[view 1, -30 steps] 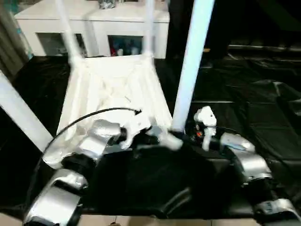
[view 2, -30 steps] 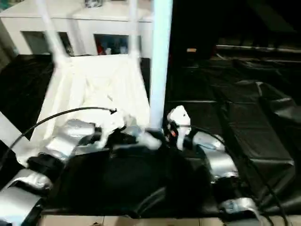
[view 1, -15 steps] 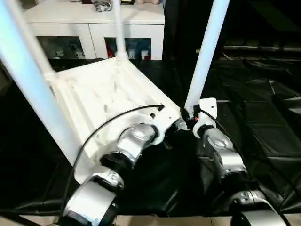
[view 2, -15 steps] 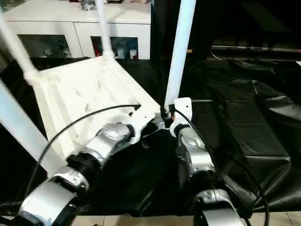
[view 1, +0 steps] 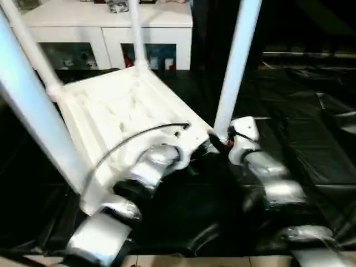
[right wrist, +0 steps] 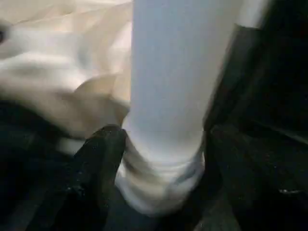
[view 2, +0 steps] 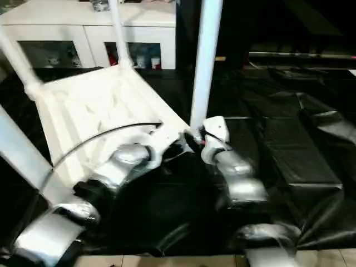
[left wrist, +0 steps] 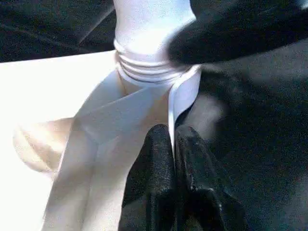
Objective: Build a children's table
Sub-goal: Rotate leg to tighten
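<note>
Nearest, the left tool (left wrist: 174,168) has its two black fingers pressed together on a thin white rib at the near corner of the children's table (view 1: 122,111), which lies upside down on black sheeting (view 1: 300,144). Just beside it the right tool (right wrist: 159,173) straddles the threaded foot of the near right leg (view 1: 236,61) — one finger on each side, touching it, the leg upright in its corner socket. Farther back two more legs rise — beyond them stands a white cabinet (view 1: 105,28).
</note>
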### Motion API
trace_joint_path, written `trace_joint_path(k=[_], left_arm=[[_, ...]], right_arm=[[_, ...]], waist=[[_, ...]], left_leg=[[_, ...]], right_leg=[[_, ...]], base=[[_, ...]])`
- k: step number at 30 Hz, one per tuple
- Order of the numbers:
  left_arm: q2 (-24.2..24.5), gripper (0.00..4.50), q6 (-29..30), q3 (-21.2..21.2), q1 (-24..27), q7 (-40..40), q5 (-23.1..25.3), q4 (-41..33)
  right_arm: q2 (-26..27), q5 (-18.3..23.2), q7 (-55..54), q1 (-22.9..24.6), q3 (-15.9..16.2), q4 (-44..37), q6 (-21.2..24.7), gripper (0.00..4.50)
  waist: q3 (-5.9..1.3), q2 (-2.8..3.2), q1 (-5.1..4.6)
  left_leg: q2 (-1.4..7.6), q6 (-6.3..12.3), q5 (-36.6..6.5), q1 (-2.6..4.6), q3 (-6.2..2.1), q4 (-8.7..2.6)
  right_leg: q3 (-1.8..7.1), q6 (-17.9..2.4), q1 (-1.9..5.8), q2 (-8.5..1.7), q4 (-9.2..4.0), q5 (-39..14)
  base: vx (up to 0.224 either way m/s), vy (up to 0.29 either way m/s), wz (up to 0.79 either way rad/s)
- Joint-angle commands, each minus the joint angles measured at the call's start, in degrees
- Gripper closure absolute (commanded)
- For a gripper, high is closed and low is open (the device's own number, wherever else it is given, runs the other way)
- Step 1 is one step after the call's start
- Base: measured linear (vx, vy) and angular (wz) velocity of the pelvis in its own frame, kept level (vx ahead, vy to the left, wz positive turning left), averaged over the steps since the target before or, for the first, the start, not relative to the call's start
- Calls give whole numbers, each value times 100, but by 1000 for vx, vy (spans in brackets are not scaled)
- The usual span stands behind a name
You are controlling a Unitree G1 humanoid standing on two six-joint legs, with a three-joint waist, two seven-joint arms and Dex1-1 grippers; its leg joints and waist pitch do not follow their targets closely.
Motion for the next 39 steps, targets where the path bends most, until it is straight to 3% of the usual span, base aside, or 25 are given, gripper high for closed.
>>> trace_joint_path(k=[1, 3, 7, 8, 10, 13, 15, 16, 17, 20, 26, 31, 39], left_arm=[[103, 450, -227, -48, 98, -583, -91, -113], [279, 450, -294, -121, 191, -1219, -243, -301], [455, 450, -190, -188, 340, -1949, -476, -629], [483, 450, -152, -193, 368, -2078, -529, -694], [562, 450, -45, -216, 451, -2393, -653, -872], [616, 450, -64, -222, 488, -2558, -682, -916], [625, 450, -73, -203, 496, -2614, -675, -917], [632, 450, -76, -189, 511, -2641, -667, -941], [636, 450, -62, -180, 523, -2658, -666, -963], [663, 450, -39, -189, 556, -2674, -665, -1036], [667, 450, -7, -164, 548, -2667, -637, -1055], [682, 450, 5, -162, 576, -2639, -610, -1091], [657, 450, 22, -97, 584, -2300, -528, -1044]], right_arm=[[-185, 152, 663, 91, 171, -333, 94, 134], [-401, 271, 1119, 166, 234, -473, 120, 134], [-555, 354, 1562, 207, 311, -567, 181, 134], [-578, 376, 1648, 214, 326, -599, 216, 134], [-609, 427, 1851, 214, 376, -671, 303, 134], [-608, 372, 1972, 197, 462, -671, 309, 134], [-608, 319, 2025, 190, 517, -646, 279, 134], [-600, 301, 2063, 186, 560, -624, 257, 134], [-594, 283, 2082, 182, 591, -608, 237, 134], [-583, 241, 2127, 171, 638, -570, 193, 134], [-569, 234, 2188, 141, 662, -504, 213, 182], [-550, 122, 2180, 112, 692, -373, 133, 186], [-429, 146, 1976, 77, 589, -241, 219, 186]], waist=[[-321, -96, 53], [-326, -84, 52], [-358, -77, 68], [-371, -59, 90], [-376, -58, 132], [-353, -52, 174], [-339, -49, 196], [-331, -124, 201], [-328, -90, 220], [-328, -90, 217], [-345, -93, 234], [-347, -119, 233], [-343, -109, 229]], left_leg=[[200, 490, -1368, 26, -104, -371], [206, 519, -1280, 27, -97, -363], [221, 671, -825, -2, -83, -322], [238, 710, -757, 39, -68, -308], [238, 796, -634, 41, -47, -284], [244, 751, -790, 59, -34, -296], [250, 612, -981, 69, -41, -318], [248, 542, -1079, 71, -37, -329], [252, 479, -1114, 75, -51, -339], [250, 404, -1123, 74, -55, -346], [236, 526, -849, 61, -46, -316], [236, 520, -883, 62, -45, -314], [233, 516, -891, 61, -47, -311]], right_leg=[[202, -1083, 274, -311, -435, -1728], [203, -1197, 275, -311, -408, -1513], [199, -1565, 324, -303, -264, -599], [202, -1668, 304, -294, -236, -367], [205, -1756, 305, -292, -199, -108], [208, -1712, 286, -297, -236, -386], [212, -1629, 284, -306, -267, -731], [215, -1557, 283, -306, -288, -914], [225, -1504, 284, -327, -291, -1072], [232, -1418, 274, -320, -298, -1161], [228, -1491, 287, -310, -254, -769], [226, -1472, 287, -317, -263, -889], [228, -1456, 285, -311, -263, -933]], base=[[0, 0, 0], [0, 0, 0], [0, 0, 0], [0, 0, 0], [0, 0, 0], [0, 0, 0], [0, 0, 0], [0, 0, 0], [0, 0, 0], [0, 0, 0], [0, 0, 0], [0, 0, 0], [0, 0, 0]])
